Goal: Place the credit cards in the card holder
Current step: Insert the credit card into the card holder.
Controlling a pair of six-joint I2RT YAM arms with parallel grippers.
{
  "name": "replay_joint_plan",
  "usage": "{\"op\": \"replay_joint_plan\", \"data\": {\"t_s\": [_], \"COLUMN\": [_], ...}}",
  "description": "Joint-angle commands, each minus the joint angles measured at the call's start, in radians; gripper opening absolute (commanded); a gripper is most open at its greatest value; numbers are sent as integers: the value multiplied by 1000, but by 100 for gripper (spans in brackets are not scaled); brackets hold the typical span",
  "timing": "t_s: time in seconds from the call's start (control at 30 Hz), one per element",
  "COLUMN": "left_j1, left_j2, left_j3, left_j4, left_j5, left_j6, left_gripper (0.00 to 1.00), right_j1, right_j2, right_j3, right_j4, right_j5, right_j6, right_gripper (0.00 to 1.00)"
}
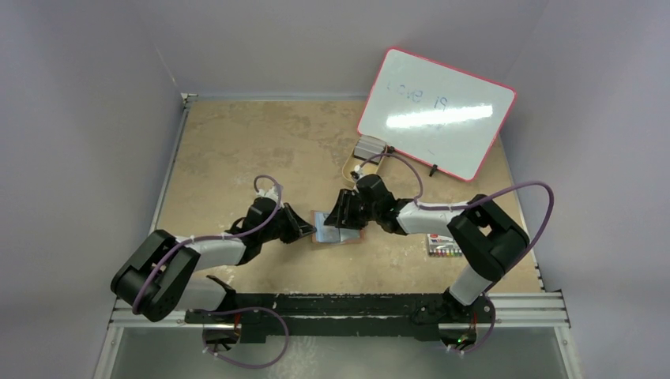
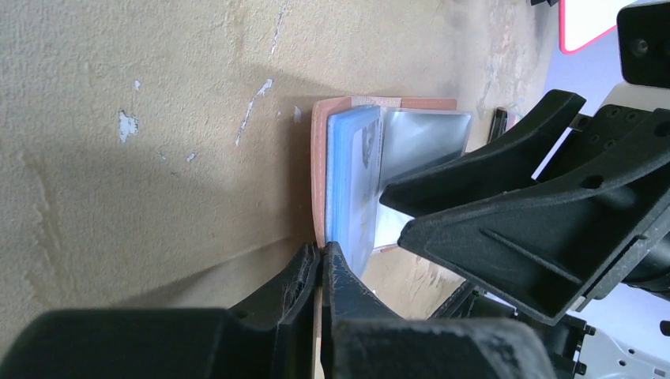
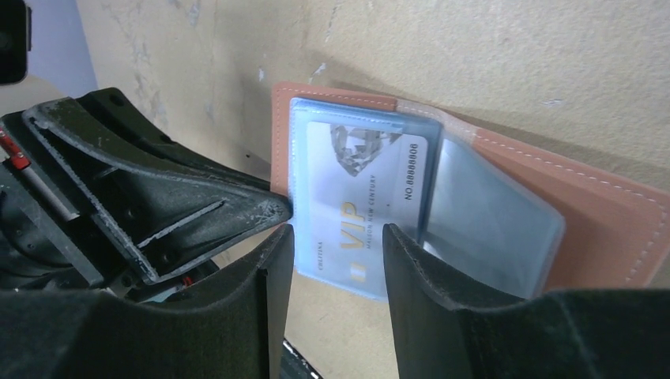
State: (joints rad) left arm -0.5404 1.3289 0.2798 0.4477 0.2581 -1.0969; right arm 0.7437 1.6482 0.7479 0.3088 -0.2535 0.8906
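Grey walls (image 1: 79, 118) enclose tan tabletop (image 1: 261, 142) bearing card holder (image 3: 600, 213).

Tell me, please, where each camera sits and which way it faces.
Top external: above and behind the arms, looking down on the table; both arms show.
Left wrist: on the left arm, looking along the left gripper, shut on the edge of the card holder.
Right wrist: on the right arm, looking past the right gripper, open, at a VIP card.
Both wrist views share the card holder and the opposite gripper.
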Motion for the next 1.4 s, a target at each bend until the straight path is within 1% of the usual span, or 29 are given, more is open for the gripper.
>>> {"op": "replay_joint_plan", "data": {"t_s": [0.0,0.07,0.3,0.4,0.53,0.63,0.9,1.17,1.37], "left_j1": [-7,-7,-7,-7,-7,-7,-7,-9,-9], "left_j2": [-26,-33,-58,-63,-62,-59,-56,-43,-41], "left_j3": [-1,0,2,3,3,4,3,10,28], "left_j4": [41,37,6,5,5,2,3,8,-13], "left_j5": [10,12,8,9,7,8,5,17,22], "left_j6": [-16,-16,-8,-9,-9,-6,-5,-5,8], "left_gripper": [0,0,0,0,0,0,0,0,0], "right_j1": [16,17,17,17,17,17,20,20,20], "right_j2": [5,2,-70,-71,-47,-15,14,-7,5], "right_j3": [13,13,54,47,36,28,29,5,-11], "right_j4": [70,60,-126,-137,-94,-37,3,90,128], "right_j5": [-47,-39,84,100,115,86,54,-17,-51], "right_j6": [15,11,-40,-37,-34,-15,5,37,53], "right_gripper": [48,48,53,55,57,58,59,56,55]}}
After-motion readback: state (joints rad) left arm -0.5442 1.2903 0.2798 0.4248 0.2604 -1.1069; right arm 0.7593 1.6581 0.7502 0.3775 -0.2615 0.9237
